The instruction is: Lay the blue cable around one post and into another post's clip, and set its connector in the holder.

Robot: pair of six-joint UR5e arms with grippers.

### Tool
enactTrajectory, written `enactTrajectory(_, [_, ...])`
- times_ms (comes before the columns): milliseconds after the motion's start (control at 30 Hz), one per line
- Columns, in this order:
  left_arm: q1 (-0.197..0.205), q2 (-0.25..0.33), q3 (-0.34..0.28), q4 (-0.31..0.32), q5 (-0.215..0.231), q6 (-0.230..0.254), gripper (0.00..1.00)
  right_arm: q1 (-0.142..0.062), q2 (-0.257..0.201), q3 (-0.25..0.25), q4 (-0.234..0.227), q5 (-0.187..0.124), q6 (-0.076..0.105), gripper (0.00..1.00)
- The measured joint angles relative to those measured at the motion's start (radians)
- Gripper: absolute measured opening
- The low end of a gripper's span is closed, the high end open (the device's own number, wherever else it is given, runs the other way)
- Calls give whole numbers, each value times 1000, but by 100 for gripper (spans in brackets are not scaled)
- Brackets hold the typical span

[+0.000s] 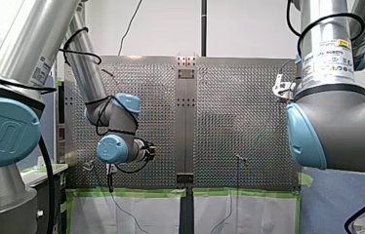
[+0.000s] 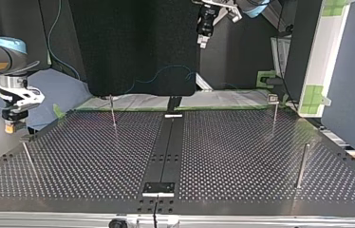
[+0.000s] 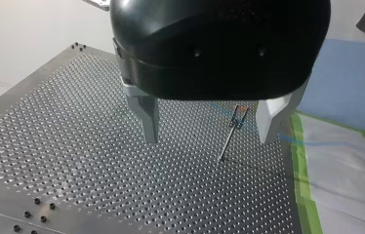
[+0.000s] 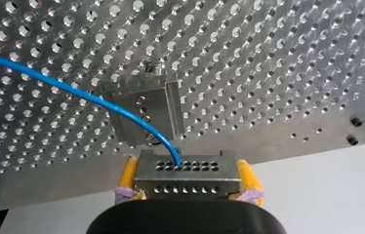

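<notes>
My left gripper (image 3: 209,139) hangs above the perforated table (image 3: 73,146) with nothing in it. Its two metal fingers (image 3: 147,117) are spread wide. Between them, down on the plate, stands a thin post (image 3: 227,144) with a small clip (image 3: 239,113) at its top. The blue cable (image 3: 312,143) crosses that post right at the clip, then runs on over the green tape (image 3: 300,161) at the table's edge. I cannot tell from here whether it is seated in the clip.

In the top view this gripper is high above the table's far edge. Three more posts stand well apart on the plate.

My right gripper (image 4: 185,187) is pinching the connector (image 4: 185,175), a small metal block with rows of holes, square between its yellow pads (image 4: 128,173). The cable leaves the connector's upper face and arcs away across the plate. Just ahead of the connector sits the holder (image 4: 144,109), a metal bracket fixed to the table, and the cable passes in front of it. I cannot say whether connector and holder touch. The top view puts this gripper at the table's edge, at that view's left.
</notes>
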Motion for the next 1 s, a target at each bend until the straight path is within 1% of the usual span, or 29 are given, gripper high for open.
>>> enactTrajectory(67, [1,0,0,-3,0,2,100,-5,0,0,-6,-17,-4,0])
enactTrajectory(233, [3,0,0,-9,0,6,100,-17,2,-8,-14,-69,-12,0])
enactTrajectory(433, [8,0,0,-21,0,15,100,-28,6,-17,-25,-133,-16,0])
enactTrajectory(500, [9,0,0,-24,0,18,100,-31,14,-22,-22,-153,-19,0])
enactTrajectory(567, [9,0,0,-26,0,19,100,-32,28,-31,-12,-165,-29,0])
enactTrajectory(700, [9,0,0,-31,0,21,100,-34,60,-51,15,-176,-62,0])
enactTrajectory(733, [9,0,0,-32,0,22,100,-35,63,-54,17,-177,-68,0])
enactTrajectory(867, [9,0,0,-34,0,24,100,-40,70,-64,19,-183,-81,0])
enactTrajectory(1000, [10,0,1,-35,0,24,100,-46,72,-69,10,-205,-91,0])
